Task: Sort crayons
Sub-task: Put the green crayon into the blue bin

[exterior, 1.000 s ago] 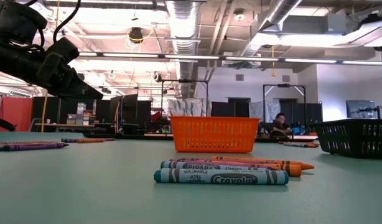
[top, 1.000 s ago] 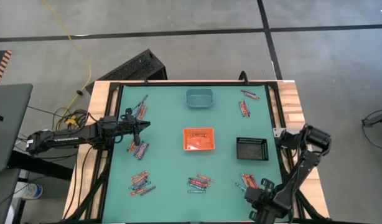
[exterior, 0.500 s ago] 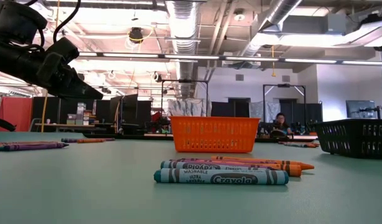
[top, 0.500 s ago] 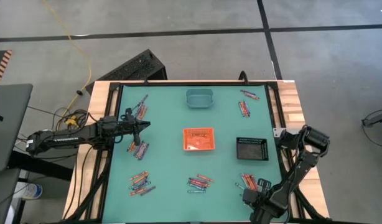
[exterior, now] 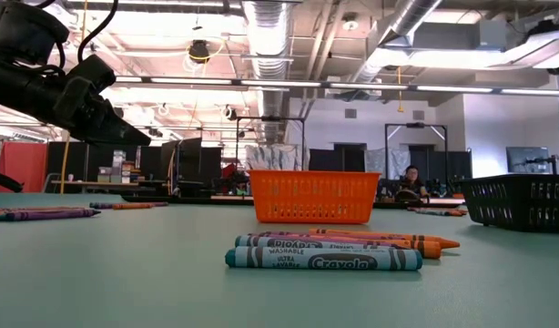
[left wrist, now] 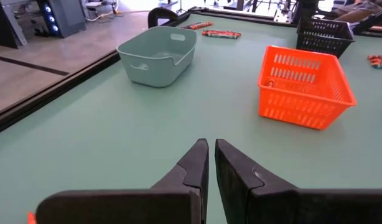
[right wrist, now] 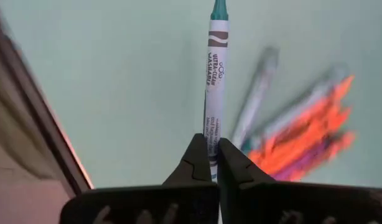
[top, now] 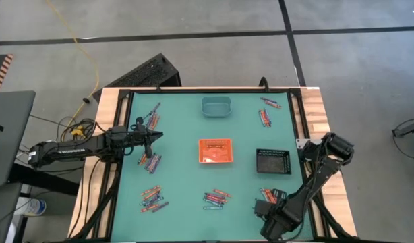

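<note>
Closing within the last second, right gripper (right wrist: 211,163) clamped a teal crayon (right wrist: 214,81) from the near-right pile (top: 269,196); sorting could proceed. Left gripper (left wrist: 208,167) waited, fingers together, empty, far-left.

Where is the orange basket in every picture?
High view: the orange basket sits mid-table.
Low view: it stands centre, behind the near crayons.
Left wrist view: upper right.
Right wrist view: not in it.
Shared landmark: the black basket beside it shows in those three views too.
</note>
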Motion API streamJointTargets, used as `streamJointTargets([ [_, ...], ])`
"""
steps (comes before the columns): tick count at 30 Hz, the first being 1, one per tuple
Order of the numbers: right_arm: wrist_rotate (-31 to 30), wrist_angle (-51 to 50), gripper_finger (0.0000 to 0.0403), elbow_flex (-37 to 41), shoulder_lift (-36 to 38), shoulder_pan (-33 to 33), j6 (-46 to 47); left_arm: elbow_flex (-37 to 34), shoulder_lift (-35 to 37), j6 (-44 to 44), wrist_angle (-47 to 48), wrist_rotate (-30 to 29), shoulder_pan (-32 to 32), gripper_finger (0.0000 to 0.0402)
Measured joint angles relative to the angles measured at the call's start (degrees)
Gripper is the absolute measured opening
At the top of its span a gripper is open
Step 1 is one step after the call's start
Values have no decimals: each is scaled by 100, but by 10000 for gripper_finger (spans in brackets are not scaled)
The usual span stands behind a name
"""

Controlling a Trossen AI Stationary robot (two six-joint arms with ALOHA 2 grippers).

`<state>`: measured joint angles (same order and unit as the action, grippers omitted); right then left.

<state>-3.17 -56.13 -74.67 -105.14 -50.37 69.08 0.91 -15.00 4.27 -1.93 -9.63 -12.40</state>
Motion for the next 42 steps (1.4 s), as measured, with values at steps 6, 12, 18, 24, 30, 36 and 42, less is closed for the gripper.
streamJointTargets([
  [6, -1667, -409, 2, -506, 13, 583, -1869, 0, -1, 0, 0, -1, 0, 17],
  [12, -3043, -258, 2, -740, 13, 1734, -4365, 0, -1, 0, 0, 0, 0, 17],
  [18, -3219, 417, 2, -829, 13, 3539, -6747, 0, -1, 0, 0, 0, 0, 17],
  [24, -3162, 1503, 2, -829, 13, 5236, -8824, 0, -1, 0, 0, -1, 0, 17],
  [30, -2095, 2006, 6, -829, 15, 6486, -10349, 0, -1, 0, 0, -1, 0, 17],
  [36, -1397, 2177, 7, -829, -7, 7112, -10699, 0, 1, 0, 0, 0, 0, 17],
  [42, -1374, 2192, 17, -829, -11, 7405, -10668, 0, 0, 0, 0, -2, 1, 17],
])
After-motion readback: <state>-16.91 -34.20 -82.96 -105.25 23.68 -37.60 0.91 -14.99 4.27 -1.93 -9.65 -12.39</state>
